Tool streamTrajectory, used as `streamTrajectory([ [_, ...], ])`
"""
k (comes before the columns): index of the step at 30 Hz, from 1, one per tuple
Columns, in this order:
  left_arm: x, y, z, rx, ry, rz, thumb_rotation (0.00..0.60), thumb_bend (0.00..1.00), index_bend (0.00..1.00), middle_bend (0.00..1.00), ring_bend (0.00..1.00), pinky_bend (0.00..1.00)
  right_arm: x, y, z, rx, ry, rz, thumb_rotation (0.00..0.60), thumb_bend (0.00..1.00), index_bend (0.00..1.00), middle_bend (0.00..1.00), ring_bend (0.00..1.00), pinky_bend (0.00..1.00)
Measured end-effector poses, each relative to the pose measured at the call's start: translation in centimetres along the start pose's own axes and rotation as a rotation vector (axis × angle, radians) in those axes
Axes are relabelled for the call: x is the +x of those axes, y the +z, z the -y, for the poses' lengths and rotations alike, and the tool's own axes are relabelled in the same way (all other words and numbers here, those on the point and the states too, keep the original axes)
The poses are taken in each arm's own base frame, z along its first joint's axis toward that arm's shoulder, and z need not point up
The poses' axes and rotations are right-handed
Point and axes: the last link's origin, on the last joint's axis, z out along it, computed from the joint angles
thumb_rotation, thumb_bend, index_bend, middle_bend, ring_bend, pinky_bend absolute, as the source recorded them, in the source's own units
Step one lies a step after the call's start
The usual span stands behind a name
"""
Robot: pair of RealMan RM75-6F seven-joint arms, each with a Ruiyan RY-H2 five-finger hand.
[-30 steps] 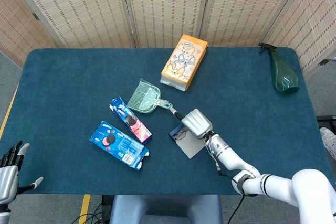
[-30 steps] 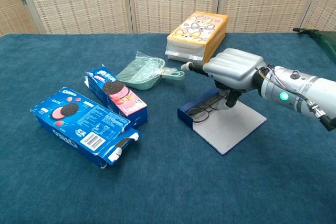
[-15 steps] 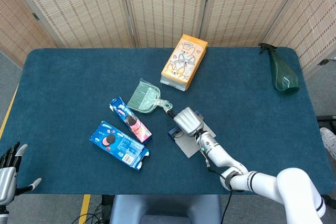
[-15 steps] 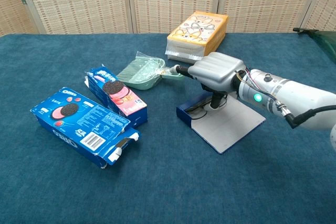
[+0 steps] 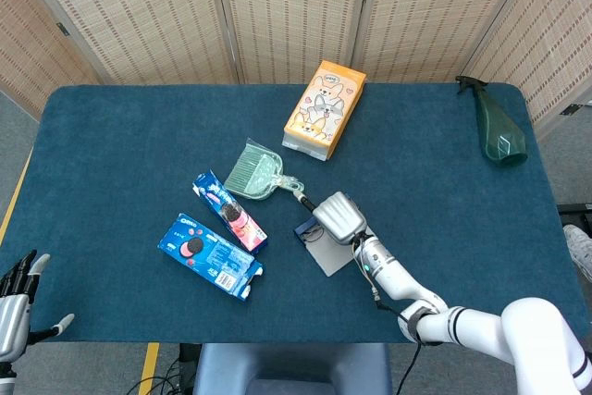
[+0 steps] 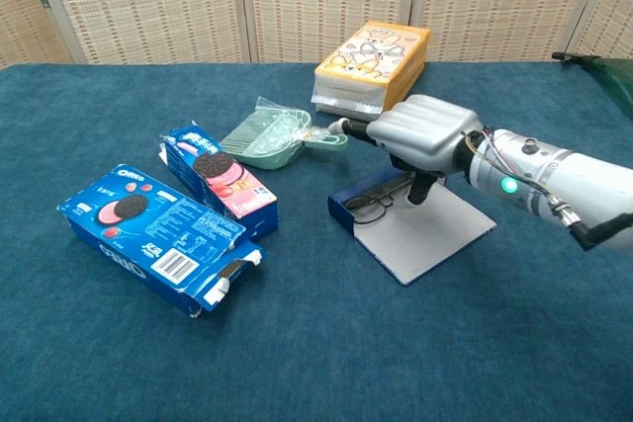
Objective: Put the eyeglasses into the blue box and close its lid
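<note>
The right hand (image 6: pixel 423 135) hangs over the far end of the blue box (image 6: pixel 368 201), fingers curled downward into it; whether they grip the eyeglasses (image 6: pixel 373 204) cannot be told. Since half a second ago the hand has pulled slightly right, and the box with its open grey lid (image 6: pixel 425 240) has slid a little left and farther away on the table (image 5: pixel 120 145). The eyeglasses lie inside the box, at its left end. The left hand (image 5: pixel 17 301) has stayed at the near left corner off the table, fingers spread and empty. The green dustpan (image 6: pixel 269 134) lies just left of the right hand.
</note>
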Motion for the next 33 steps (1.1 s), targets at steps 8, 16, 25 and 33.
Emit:
streamTrajectory([
  [8, -0.1, 0.3, -0.5, -0.016, 0.0, 0.003, 0.6, 0.13, 0.0, 0.0, 0.0, 0.16, -1.0, -4.5, -1.9, 0.013, 0.035, 0.003, 0.6, 0.21, 0.01, 1.0, 1.0, 1.0],
  [16, -0.1, 0.4, -0.8, -0.023, -0.001, 0.005, 0.6, 0.13, 0.0, 0.0, 0.0, 0.16, -2.6, -7.1, -2.8, 0.002, 0.052, 0.034, 0.6, 0.21, 0.01, 1.0, 1.0, 1.0],
  [25, -0.1, 0.4, -0.9, -0.023, 0.002, 0.008, 0.6, 0.13, 0.0, 0.0, 0.0, 0.16, -3.5, -7.5, -3.3, -0.009, 0.044, 0.06, 0.6, 0.21, 0.01, 1.0, 1.0, 1.0],
  [33, -0.3, 0.5, -1.0, -0.027, 0.003, 0.012, 0.6, 0.13, 0.0, 0.0, 0.0, 0.16, -4.1, -7.7, -3.6, -0.02, 0.041, 0.079, 0.6, 0.21, 0.01, 1.0, 1.0, 1.0],
])
